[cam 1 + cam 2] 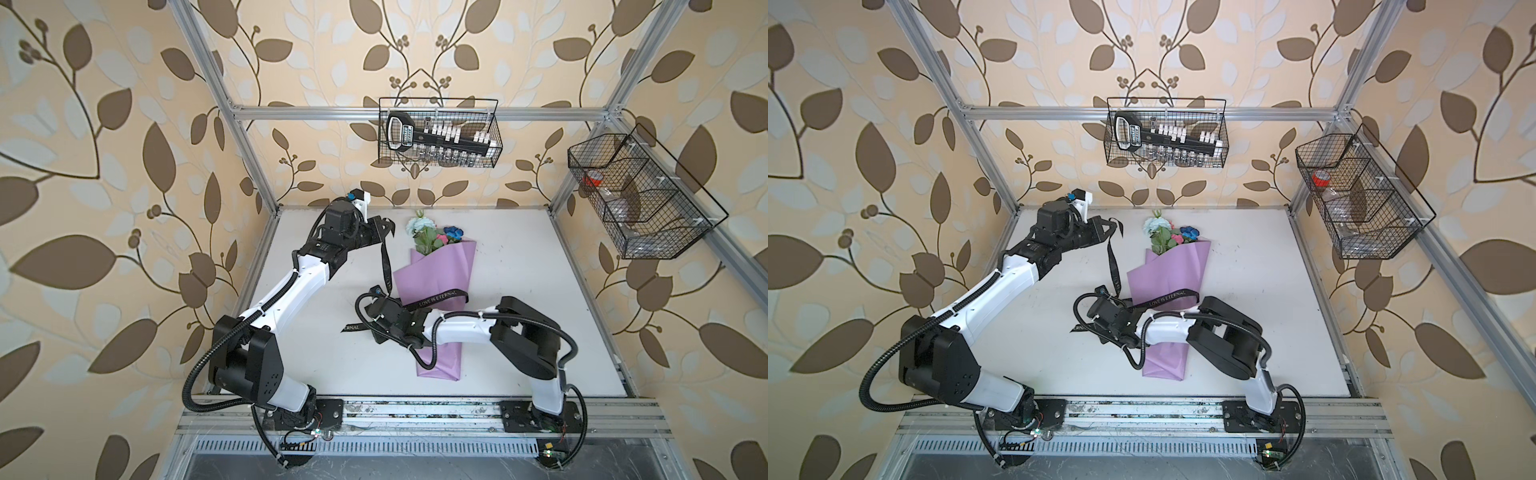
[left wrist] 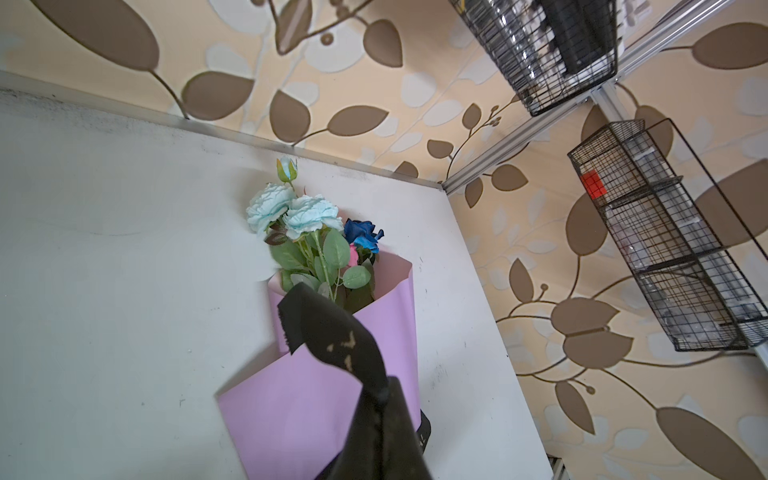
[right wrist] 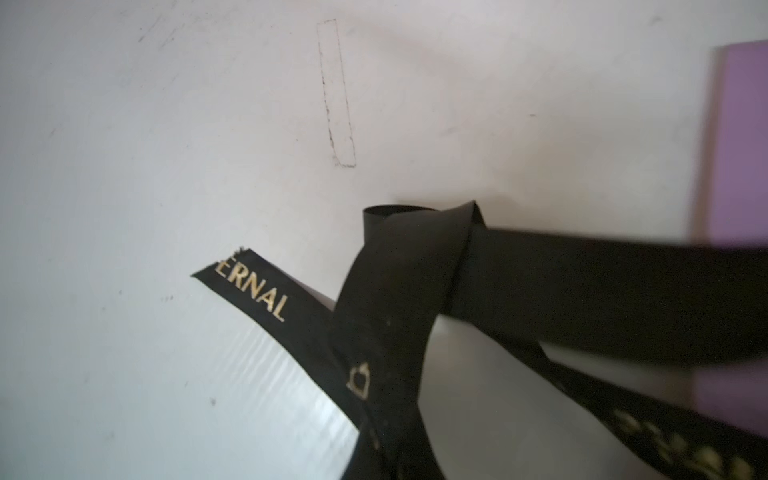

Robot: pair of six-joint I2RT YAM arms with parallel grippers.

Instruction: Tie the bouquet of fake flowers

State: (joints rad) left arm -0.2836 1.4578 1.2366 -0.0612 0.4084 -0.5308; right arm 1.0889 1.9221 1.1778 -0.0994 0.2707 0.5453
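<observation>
The bouquet of fake flowers lies on the white table, wrapped in lilac paper, with its blooms toward the back wall. A black ribbon with pale lettering crosses the wrapper. My left gripper is raised at the back left, shut on one ribbon end. My right gripper sits low, left of the wrapper, shut on the ribbon, which crosses itself in a loop. The lettered tail lies on the table.
A wire basket with a black tool hangs on the back wall. Another wire basket hangs on the right wall. Aluminium frame posts stand at the table's corners, and a metal rail runs along the front.
</observation>
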